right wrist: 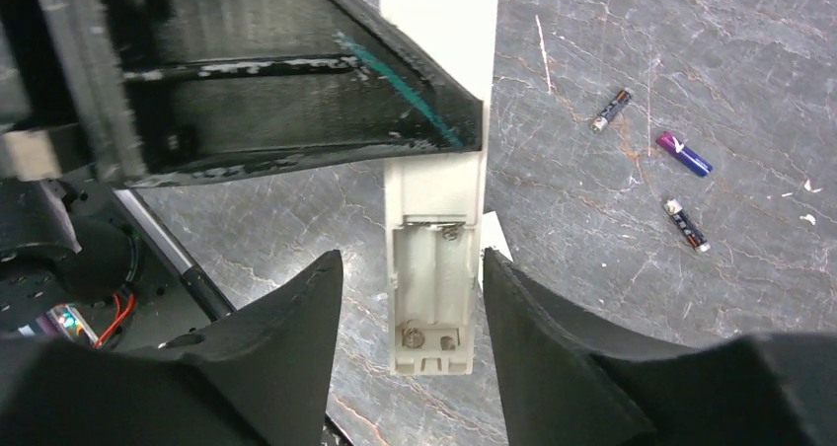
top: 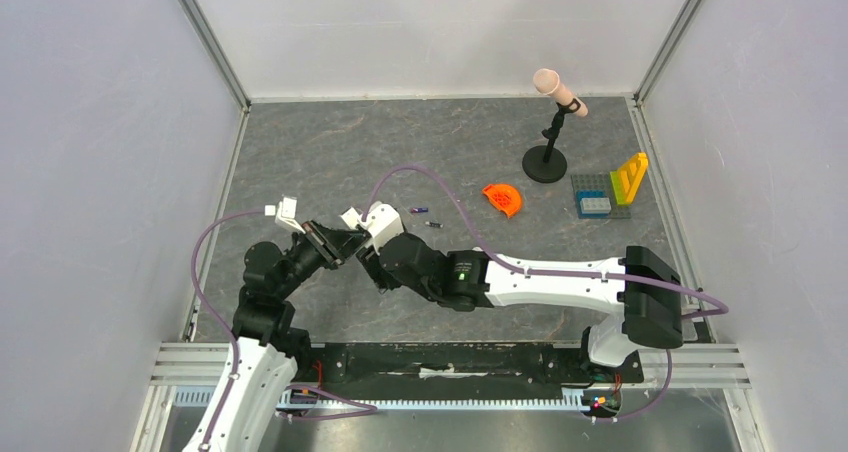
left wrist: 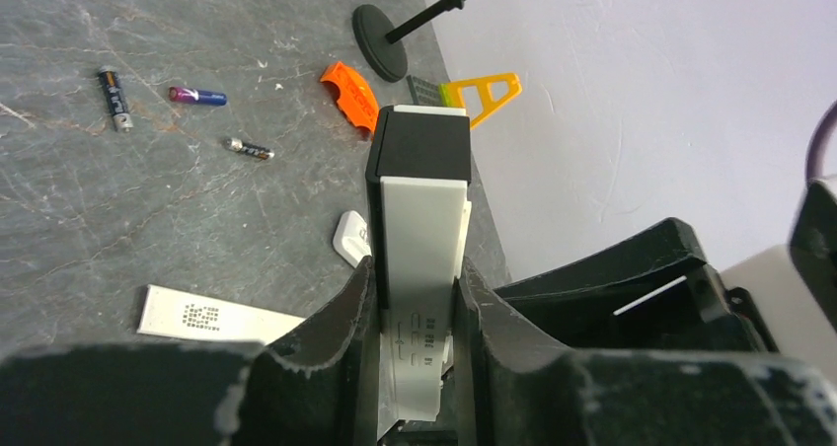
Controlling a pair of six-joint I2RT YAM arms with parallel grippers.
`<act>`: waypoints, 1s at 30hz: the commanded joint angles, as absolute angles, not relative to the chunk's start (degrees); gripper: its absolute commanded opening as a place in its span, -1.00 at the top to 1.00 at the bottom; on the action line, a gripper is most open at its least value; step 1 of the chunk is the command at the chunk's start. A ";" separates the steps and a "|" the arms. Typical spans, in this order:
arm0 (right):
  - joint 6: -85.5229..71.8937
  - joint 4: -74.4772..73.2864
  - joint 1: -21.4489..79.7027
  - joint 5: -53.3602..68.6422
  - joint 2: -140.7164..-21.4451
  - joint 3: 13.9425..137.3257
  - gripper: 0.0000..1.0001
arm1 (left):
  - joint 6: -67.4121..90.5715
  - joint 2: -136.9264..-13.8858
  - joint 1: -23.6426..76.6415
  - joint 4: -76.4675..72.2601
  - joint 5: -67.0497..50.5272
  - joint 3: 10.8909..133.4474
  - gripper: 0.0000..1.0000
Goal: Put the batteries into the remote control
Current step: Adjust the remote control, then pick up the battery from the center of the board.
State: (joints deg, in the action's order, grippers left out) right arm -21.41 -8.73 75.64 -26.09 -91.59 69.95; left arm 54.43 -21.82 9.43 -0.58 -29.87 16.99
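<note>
The white remote control [left wrist: 422, 239] is clamped between the fingers of my left gripper [left wrist: 415, 268], its black end pointing away from the wrist. In the right wrist view its other end shows an empty battery recess [right wrist: 434, 278] with springs. My right gripper [right wrist: 410, 259] stands open on either side of that end, with a gap on each side. Three batteries lie loose on the table: a dark one [left wrist: 114, 97], a purple-blue one [left wrist: 197, 96] and another dark one [left wrist: 249, 149]. From above, both grippers meet at the left middle of the table [top: 345, 242].
A flat white cover with printed marks [left wrist: 212, 317] lies on the table below the left gripper, with a small white piece [left wrist: 352, 237] beside it. Further right are an orange part [top: 503, 199], a black stand holding a pink microphone [top: 547, 157] and coloured bricks [top: 612, 190].
</note>
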 commanded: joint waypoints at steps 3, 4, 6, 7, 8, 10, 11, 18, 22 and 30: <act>-25.37 -11.94 74.34 -21.16 -84.24 69.44 -0.32 | 51.59 -20.95 9.21 -0.84 -26.57 17.07 0.96; -26.45 -12.35 73.40 -19.75 -82.35 67.02 -0.34 | 50.68 -20.76 9.14 -0.33 -25.85 17.37 0.96; -28.57 -12.44 71.17 -16.23 -77.78 62.06 -0.36 | 49.24 -20.65 9.14 1.96 -24.94 17.71 0.96; -29.49 -13.03 70.21 -15.84 -75.34 60.26 -0.37 | 48.60 -20.67 9.16 2.42 -24.73 17.75 0.96; -29.91 -13.82 69.16 -16.01 -73.48 58.17 -0.37 | 48.15 -20.73 9.15 2.63 -24.75 17.71 0.96; -30.08 -16.15 67.25 -16.25 -70.47 54.86 -0.37 | 47.27 -20.85 9.14 2.79 -25.03 17.84 0.96; -30.09 -17.23 66.29 -16.24 -69.31 53.00 -0.37 | 46.86 -20.92 9.14 2.86 -25.34 17.92 0.96; -28.36 -21.97 58.38 -13.82 -64.52 43.77 -0.29 | 45.91 -20.73 9.19 -3.71 -33.52 17.62 0.96; -28.31 -23.19 56.28 -13.03 -65.03 41.43 -0.19 | 51.55 -19.30 9.14 -16.96 -39.41 13.95 0.96; -21.16 -26.08 54.58 -5.47 -70.73 42.01 -0.07 | 54.23 -15.65 9.15 -22.24 -41.14 12.04 0.96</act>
State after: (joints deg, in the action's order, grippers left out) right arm -25.74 -23.57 55.11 -10.20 -67.20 40.14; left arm 51.81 -17.10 9.39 -14.96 -38.37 12.01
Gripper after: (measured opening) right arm 0.549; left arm 0.310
